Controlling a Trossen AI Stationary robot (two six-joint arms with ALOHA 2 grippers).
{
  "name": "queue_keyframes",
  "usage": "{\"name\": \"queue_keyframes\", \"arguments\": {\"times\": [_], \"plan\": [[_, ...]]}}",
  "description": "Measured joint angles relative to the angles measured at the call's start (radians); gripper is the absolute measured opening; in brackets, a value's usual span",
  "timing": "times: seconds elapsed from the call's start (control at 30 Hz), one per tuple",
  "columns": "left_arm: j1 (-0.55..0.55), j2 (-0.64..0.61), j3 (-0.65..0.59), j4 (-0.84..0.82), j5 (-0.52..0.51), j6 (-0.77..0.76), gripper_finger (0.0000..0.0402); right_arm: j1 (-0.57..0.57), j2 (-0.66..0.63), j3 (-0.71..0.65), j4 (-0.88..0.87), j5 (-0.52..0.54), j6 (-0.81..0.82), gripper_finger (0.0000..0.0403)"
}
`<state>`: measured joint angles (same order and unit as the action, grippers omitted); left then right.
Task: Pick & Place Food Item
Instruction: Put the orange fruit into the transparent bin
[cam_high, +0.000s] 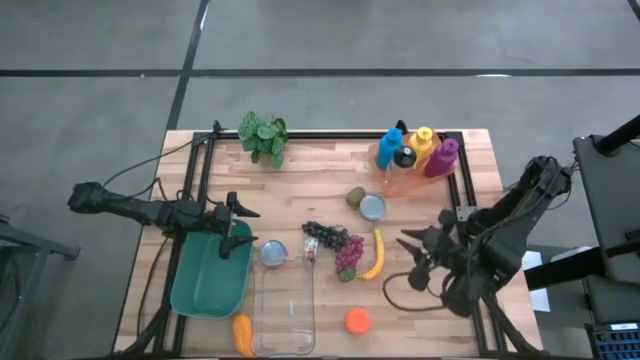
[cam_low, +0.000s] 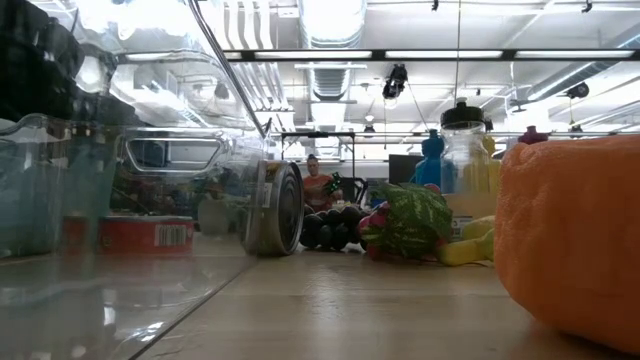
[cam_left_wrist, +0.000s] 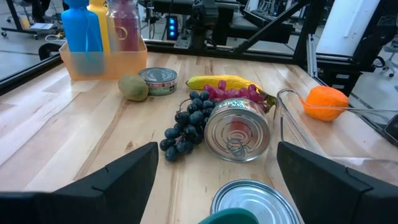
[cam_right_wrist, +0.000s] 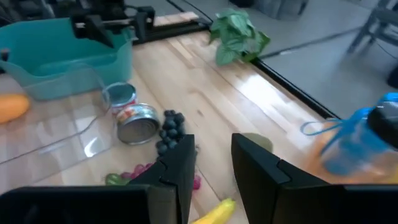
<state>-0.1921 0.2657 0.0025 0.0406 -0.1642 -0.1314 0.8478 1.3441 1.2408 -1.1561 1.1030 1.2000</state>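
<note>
Near the desk's left edge sits the teal bin (cam_high: 205, 280), the likely drop spot, with the left gripper (cam_high: 235, 240) hovering over its inner rim, fingers spread wide and holding nothing. Beside it lies the clear tray (cam_high: 285, 305). Toward the desk's middle lie 2 grape bunches: dark grapes (cam_high: 325, 234) and red grapes (cam_high: 349, 256), with the banana (cam_high: 375, 255) alongside. At the right edge, the right gripper (cam_high: 412, 258) hangs with fingers narrow, empty. It should widen before descending squarely over the banana's middle.
</note>
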Motion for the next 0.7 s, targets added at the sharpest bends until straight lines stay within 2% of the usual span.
{"name": "queue_keyframes", "arguments": {"times": [0.2,0.57,0.7], "plan": [[0.0,0.0,0.0,0.0,0.0,0.0,0.0336,0.019,0.0,-0.165,0.278,0.078,-0.056,0.01],[0.0,0.0,0.0,0.0,0.0,0.0,0.0336,0.018,0.0,-0.424,0.947,0.045,-0.686,0.01],[0.0,0.0,0.0,0.0,0.0,0.0,0.0336,0.018,-0.01,-0.46,1.104,0.032,-0.826,0.01]]}}
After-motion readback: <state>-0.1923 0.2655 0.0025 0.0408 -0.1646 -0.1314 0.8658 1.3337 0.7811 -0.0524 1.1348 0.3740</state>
